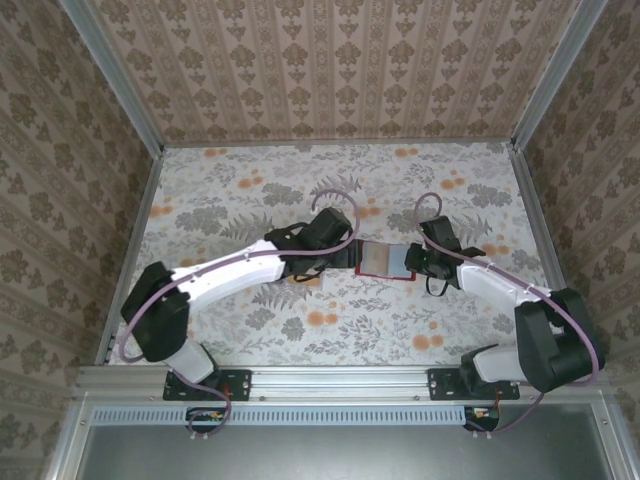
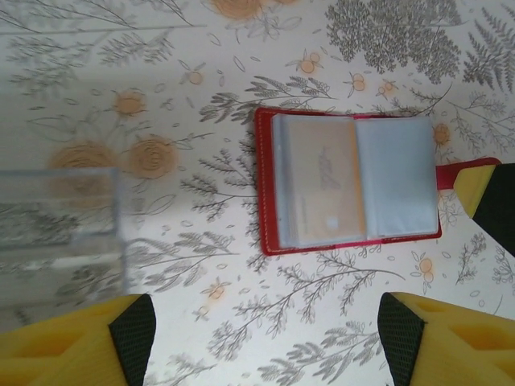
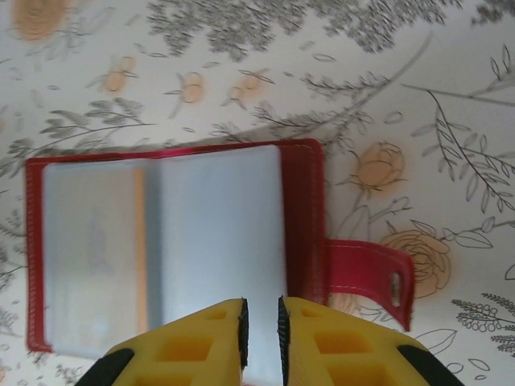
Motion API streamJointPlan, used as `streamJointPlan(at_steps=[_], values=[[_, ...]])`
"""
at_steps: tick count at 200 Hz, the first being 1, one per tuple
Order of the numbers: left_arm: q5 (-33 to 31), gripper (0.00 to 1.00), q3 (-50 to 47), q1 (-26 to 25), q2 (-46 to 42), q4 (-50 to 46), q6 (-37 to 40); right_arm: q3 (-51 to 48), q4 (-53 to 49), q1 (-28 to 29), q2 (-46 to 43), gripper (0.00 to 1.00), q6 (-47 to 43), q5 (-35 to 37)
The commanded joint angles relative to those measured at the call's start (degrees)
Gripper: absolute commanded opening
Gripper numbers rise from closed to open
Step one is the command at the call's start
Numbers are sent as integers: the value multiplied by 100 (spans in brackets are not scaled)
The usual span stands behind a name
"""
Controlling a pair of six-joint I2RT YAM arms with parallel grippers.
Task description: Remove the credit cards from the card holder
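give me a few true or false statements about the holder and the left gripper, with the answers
1. The holder lies open on the table. True.
2. The holder is blue. False: it is red.
3. The left gripper is open. True.
4. The strap is snapped shut across the holder. False: it sticks out loose at one side and lies flat on the table.
5. A tan card sits inside the holder. True.
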Motion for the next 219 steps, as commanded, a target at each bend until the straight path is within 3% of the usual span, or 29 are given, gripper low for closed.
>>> streamJointPlan(at_steps=[1,35,219], values=[[336,76,352,-28,411,92,-73,-110,326,-207,176,22,229,-495],[690,75,690,1,1035,224,-134,-102,408,-380,487,28,251,-704],[1685,61,1241,172,2444,949,-326,12,230,-402,730,23,225,-770]])
